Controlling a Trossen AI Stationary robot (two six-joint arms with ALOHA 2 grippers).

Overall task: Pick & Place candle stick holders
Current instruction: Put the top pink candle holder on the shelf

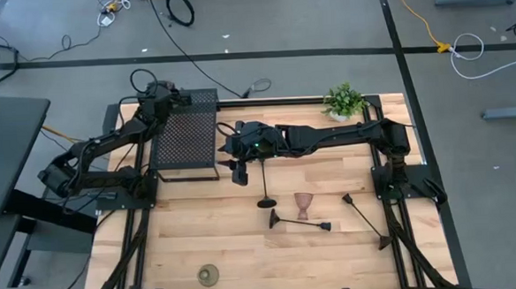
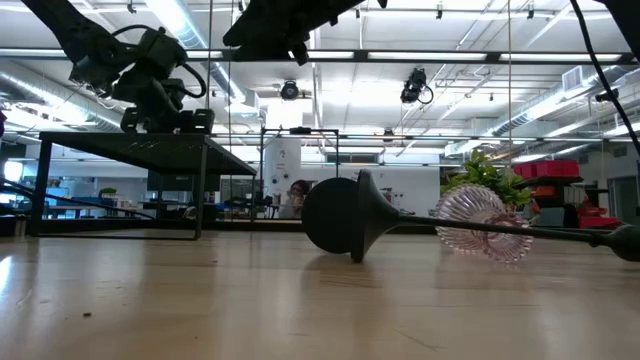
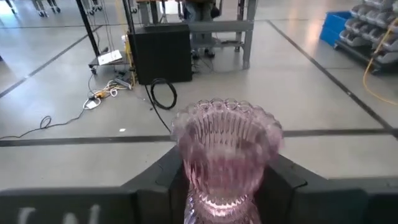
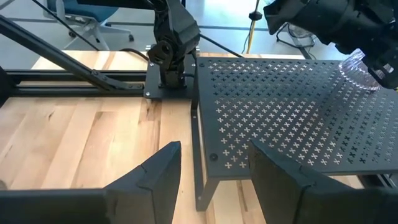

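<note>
My left gripper (image 1: 160,89) is shut on a pinkish glass goblet (image 3: 224,149) at the far left corner of the black mesh box (image 1: 185,135). My right gripper (image 1: 239,175) is open and empty (image 4: 214,168) at the box's near right corner, above the table. A second pink goblet (image 1: 304,204) lies on its side on the table. Two black stems (image 1: 297,220) (image 1: 366,218) lie on the table. A third black stem (image 1: 265,187) has its base toward the near edge. The olive-gold holder (image 1: 209,274) sits near the front edge. My left gripper pinches the goblet's lower bowl (image 3: 221,199) between its two fingers (image 3: 158,180), one on each side. The ribbed bowl and scalloped rim (image 3: 224,109) stand out beyond the fingertips. In the right wrist view the goblet (image 4: 357,65) is down at the box's top.
The mesh box's perforated top (image 4: 280,118) stands on thin legs at the table's far left. A small green potted plant (image 1: 344,100) stands at the far right. Bare wood lies between the olive-gold holder and the stems.
</note>
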